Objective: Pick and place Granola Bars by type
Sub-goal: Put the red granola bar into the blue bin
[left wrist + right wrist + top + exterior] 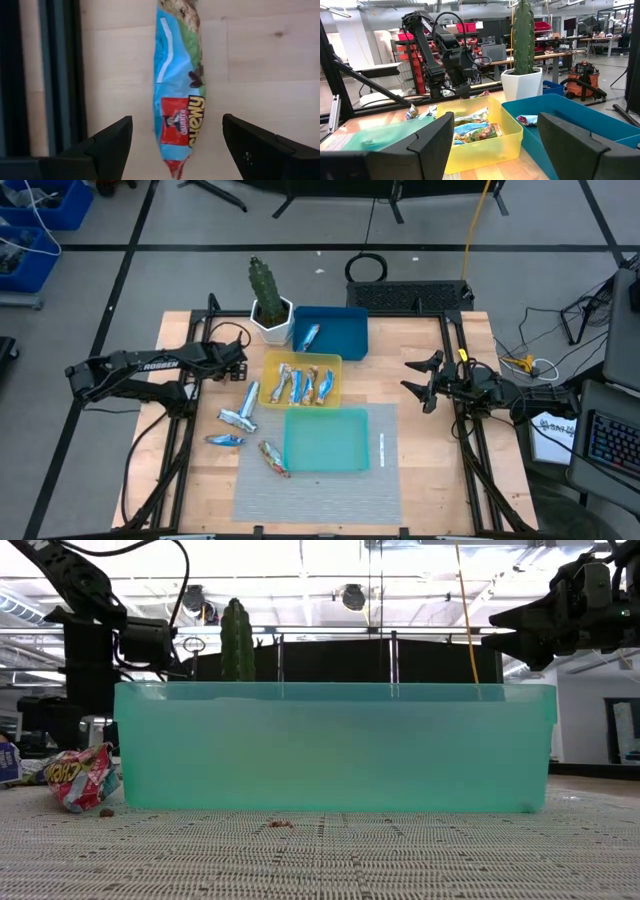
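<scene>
Fingers [112, 145] spread astride granola bar [178, 85], lengthwise between them

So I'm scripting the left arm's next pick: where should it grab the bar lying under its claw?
Grip the granola bar across its narrow width at mid-length, coming straight down. It lies flat on the table, and the open left claw already straddles it.

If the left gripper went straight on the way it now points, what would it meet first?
Most likely the granola bar lying on the wooden table: the left gripper points down at it, open, with a finger on either side. How high it hovers is unclear.
</scene>
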